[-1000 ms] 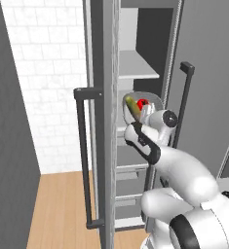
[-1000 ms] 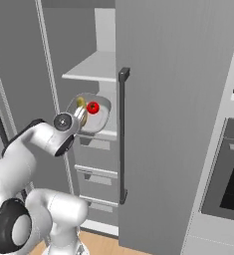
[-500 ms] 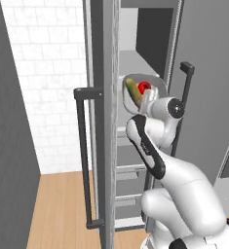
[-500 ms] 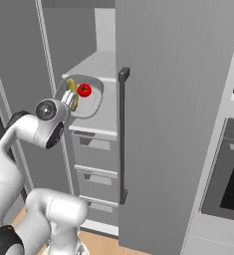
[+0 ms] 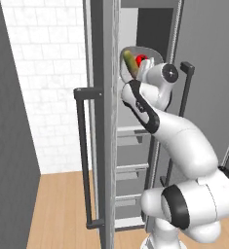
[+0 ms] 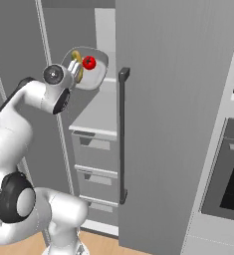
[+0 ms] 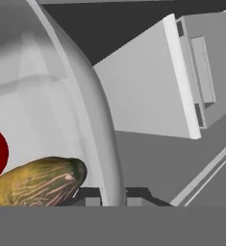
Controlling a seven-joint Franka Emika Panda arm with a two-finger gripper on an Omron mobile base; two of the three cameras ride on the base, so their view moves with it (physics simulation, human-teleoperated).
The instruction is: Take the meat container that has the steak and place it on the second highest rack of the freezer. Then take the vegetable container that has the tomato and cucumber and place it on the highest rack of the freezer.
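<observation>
lifted the veg container [image 6: 91, 69] higher than a second ago, up by the highest rack [image 6: 99, 78] in the freezer [image 6: 178, 99]. pincer [image 7: 113, 196] clenched on its rim, tomato [image 6: 89, 63] and cucumber [image 5: 130, 60] inside. probably just needs sliding in.

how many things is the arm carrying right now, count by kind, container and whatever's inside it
container: 1, gripped at its rim by the shut gripper
tomato: 1, red, inside the container
cucumber: 1, olive-green, inside the container beside the tomato
total: 3
</observation>
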